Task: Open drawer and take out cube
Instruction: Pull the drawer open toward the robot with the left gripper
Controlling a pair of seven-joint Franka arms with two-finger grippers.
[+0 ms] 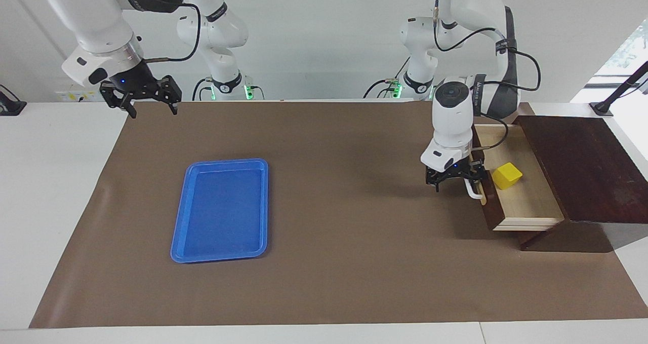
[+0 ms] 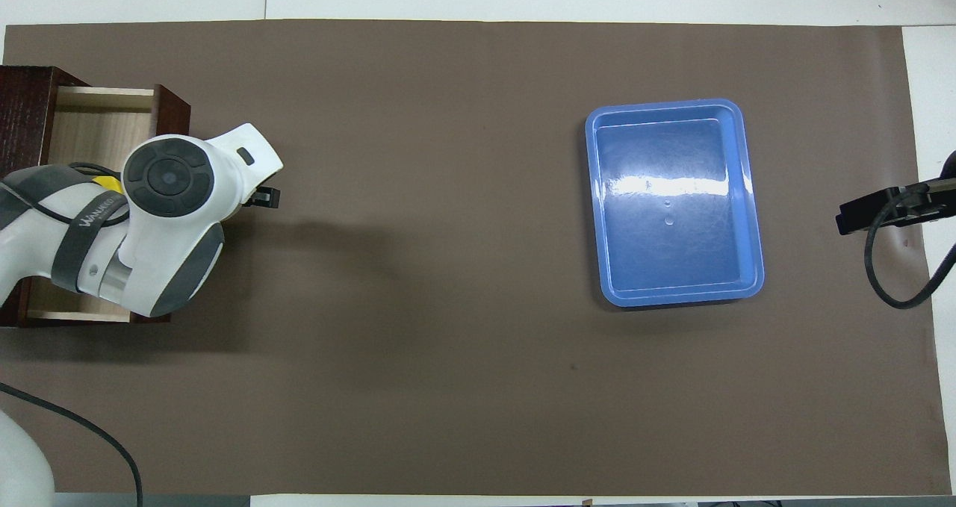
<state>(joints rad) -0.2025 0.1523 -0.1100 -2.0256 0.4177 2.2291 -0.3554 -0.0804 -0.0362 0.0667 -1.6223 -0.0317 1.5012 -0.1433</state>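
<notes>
The drawer (image 1: 526,204) stands pulled out of the dark wooden box (image 1: 582,166), and its pale inside shows. On its floor lies the yellow cube (image 1: 507,176), which in the overhead view is only a sliver (image 2: 112,184) beside the arm. My left gripper (image 1: 454,182) is low in front of the drawer, open, with one finger hooked at the white handle (image 1: 474,192). From overhead its wrist hides most of it. My right gripper (image 1: 150,107) hangs open and holds nothing, high over the middle of the brown mat's edge at the right arm's end.
A flat blue tray (image 1: 225,161) lies on the brown mat (image 1: 344,263) toward the right arm's end, also seen in the overhead view (image 2: 665,105). A cable trails from the left wrist across the drawer.
</notes>
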